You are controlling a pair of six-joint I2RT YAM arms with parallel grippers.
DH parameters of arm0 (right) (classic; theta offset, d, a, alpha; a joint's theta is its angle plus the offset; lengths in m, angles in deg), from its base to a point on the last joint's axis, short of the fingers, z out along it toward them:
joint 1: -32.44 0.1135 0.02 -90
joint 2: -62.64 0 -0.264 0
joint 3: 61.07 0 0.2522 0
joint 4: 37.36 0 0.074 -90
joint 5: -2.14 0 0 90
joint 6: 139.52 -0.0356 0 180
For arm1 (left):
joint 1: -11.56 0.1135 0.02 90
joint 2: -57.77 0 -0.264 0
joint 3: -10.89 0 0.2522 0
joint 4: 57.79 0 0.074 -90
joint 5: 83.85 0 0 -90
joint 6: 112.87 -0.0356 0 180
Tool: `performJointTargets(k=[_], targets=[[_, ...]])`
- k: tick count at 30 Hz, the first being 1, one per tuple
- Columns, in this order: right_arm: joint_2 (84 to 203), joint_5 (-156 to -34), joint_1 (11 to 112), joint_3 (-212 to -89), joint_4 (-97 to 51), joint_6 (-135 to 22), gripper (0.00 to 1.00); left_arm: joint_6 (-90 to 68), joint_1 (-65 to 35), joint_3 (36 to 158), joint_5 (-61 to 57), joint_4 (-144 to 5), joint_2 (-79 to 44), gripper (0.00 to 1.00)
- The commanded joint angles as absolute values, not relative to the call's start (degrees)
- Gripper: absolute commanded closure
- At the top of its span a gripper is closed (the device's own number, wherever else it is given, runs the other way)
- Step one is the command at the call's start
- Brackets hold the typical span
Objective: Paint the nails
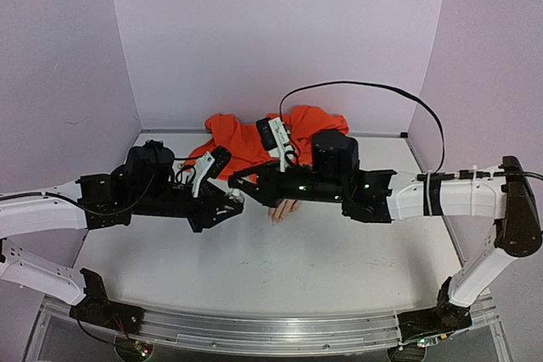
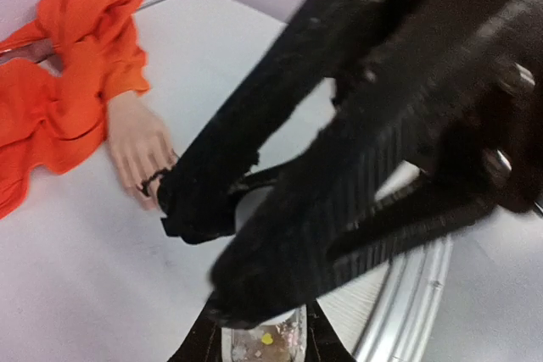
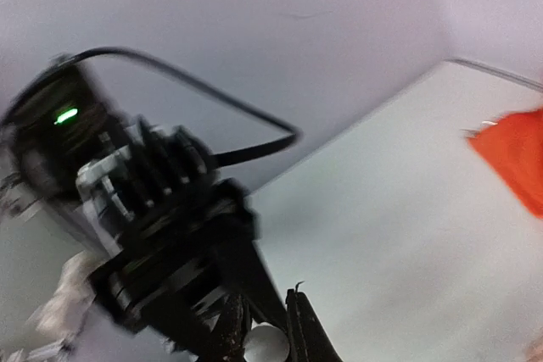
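Observation:
The flesh-coloured mannequin hand (image 1: 285,208) lies palm down at mid table, its wrist in an orange sleeve (image 1: 254,143). In the left wrist view the hand (image 2: 136,143) lies at the left. Its nails are too small to make out, and the fingertips are partly hidden behind the right gripper's black body (image 2: 339,167). My left gripper (image 2: 263,332) is shut on a small clear bottle (image 2: 265,343) with glittery contents. My right gripper (image 3: 265,328) is shut on a round white cap (image 3: 266,345), directly over the left gripper. Both grippers meet just left of the hand (image 1: 233,197).
The orange sleeve is bunched against the back wall and shows at the right edge of the right wrist view (image 3: 513,158). The left arm's black wrist (image 3: 127,201) fills the left of that view. A metal rail (image 1: 271,328) runs along the table's near edge.

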State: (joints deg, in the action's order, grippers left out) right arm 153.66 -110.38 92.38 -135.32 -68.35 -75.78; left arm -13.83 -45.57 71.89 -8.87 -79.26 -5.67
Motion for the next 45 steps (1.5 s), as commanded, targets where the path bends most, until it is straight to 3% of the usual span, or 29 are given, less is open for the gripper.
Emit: performJointTargets(k=[1,8,9,11,14,16,19,22,26,31,39,42,45], targets=[[156.7,-51.0,105.6,-147.5,-42.9,-81.6,1.0,-10.1,-44.4,76.6,28.3,-84.6,-7.7,1.0],[155.9,-65.1,106.1,-146.0,-52.4,-76.9,1.0,-16.6,-44.5,77.2,15.4,-81.7,-8.1,1.0],[154.6,-69.4,105.0,-145.2,-53.3,-75.4,0.93,-17.6,-44.5,76.7,13.0,-81.7,-7.5,1.0],[152.4,-80.0,101.4,-144.2,-53.8,-72.7,0.52,-19.8,-44.5,75.8,7.4,-81.8,-6.2,1.0],[149.4,-95.9,96.4,-141.7,-53.3,-67.7,0.18,-22.5,-44.5,74.5,-3.8,-81.8,-4.4,1.0],[146.9,-105.3,92.9,-138.6,-53.4,-64.9,0.07,-24.9,-44.6,73.9,-11.2,-81.8,-3.2,1.0],[144.7,-119.0,90.0,-135.6,-54.9,-62.2,0.02,-26.4,-44.5,73.2,-18.8,-81.7,-1.6,1.0],[145.6,-130.1,89.9,-135.6,-56.9,-61.6,0.03,-27.2,-44.5,73.6,-26.5,-81.4,-1.4,1.0],[147.6,-140.8,89.9,-134.8,-66.4,-66.4,0.14,-27.0,-44.5,75.9,-36.5,-81.3,-3.3,1.0],[150.6,-146.6,89.9,-134.4,-78.1,-73.7,0.3,-26.1,-44.5,77.7,-42.6,-81.1,-6.1,1.0],[153.4,-149.1,90.0,-136.6,-79.9,-75.4,0.53,-25.9,-44.6,78.3,-43.2,-80.7,-7.7,1.0],[153.9,-149.3,90.1,-137.1,-80.0,-75.5,0.65,-25.7,-44.6,78.5,-43.2,-80.6,-8.2,1.0],[154.7,-149.6,90.2,-137.5,-80.0,-75.5,0.84,-25.4,-44.6,78.6,-42.3,-80.5,-8.0,1.0]])
